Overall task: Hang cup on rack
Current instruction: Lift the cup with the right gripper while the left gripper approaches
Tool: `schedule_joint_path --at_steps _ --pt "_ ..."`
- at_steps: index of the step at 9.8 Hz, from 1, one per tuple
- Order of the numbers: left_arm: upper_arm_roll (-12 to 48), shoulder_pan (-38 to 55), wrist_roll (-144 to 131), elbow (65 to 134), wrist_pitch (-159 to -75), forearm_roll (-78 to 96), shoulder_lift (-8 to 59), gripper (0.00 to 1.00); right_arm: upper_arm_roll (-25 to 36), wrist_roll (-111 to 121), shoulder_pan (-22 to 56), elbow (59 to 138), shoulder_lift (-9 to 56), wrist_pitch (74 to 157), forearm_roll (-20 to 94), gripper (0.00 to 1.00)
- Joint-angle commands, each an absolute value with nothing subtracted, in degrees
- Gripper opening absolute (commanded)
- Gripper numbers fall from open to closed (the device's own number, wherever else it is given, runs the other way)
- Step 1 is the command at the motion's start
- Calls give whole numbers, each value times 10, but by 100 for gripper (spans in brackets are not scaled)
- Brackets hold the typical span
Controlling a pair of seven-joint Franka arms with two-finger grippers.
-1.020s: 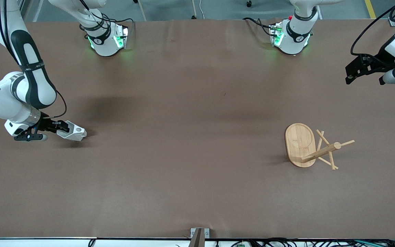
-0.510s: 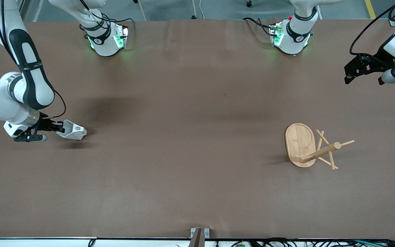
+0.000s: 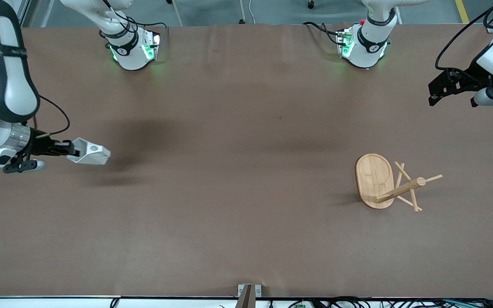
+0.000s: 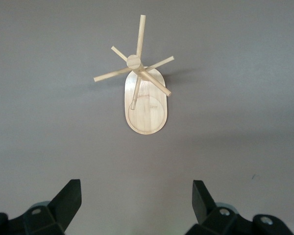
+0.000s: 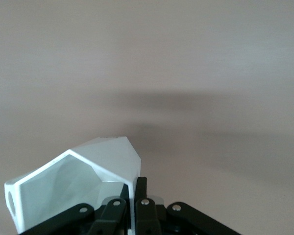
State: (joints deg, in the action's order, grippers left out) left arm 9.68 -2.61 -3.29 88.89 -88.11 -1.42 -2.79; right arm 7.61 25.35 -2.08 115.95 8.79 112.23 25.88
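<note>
The white faceted cup (image 3: 89, 154) hangs a little above the table at the right arm's end, casting a shadow beneath it. My right gripper (image 3: 74, 149) is shut on it. In the right wrist view the fingers (image 5: 141, 192) pinch the wall of the cup (image 5: 78, 181) at its rim, and its wide mouth faces the camera. The bamboo rack (image 3: 390, 185) stands on its oval base (image 3: 372, 175) toward the left arm's end. My left gripper (image 3: 435, 92) waits open in the air, with the rack (image 4: 142, 93) well ahead of its spread fingers (image 4: 71, 196).
Both arm bases (image 3: 133, 47) (image 3: 364, 45) stand along the table's edge farthest from the front camera. Bare brown tabletop (image 3: 238, 162) lies between the cup and the rack. A small metal bracket (image 3: 248, 293) sits at the edge nearest the front camera.
My right gripper closed on the cup and lifted it off the table; the cup's shadow has now separated from it. The left gripper and the rack have hardly moved.
</note>
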Motion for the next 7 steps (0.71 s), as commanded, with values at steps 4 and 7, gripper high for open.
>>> schedule_joint_path --at_steps 4,7 --pt "109 45 -26 886 -869 34 2 100 -66 240 -19 1164 64 1062 427 0" --pt "123 134 22 887 -876 87 3 100 -117 236 -15 1134 76 1061 558 0"
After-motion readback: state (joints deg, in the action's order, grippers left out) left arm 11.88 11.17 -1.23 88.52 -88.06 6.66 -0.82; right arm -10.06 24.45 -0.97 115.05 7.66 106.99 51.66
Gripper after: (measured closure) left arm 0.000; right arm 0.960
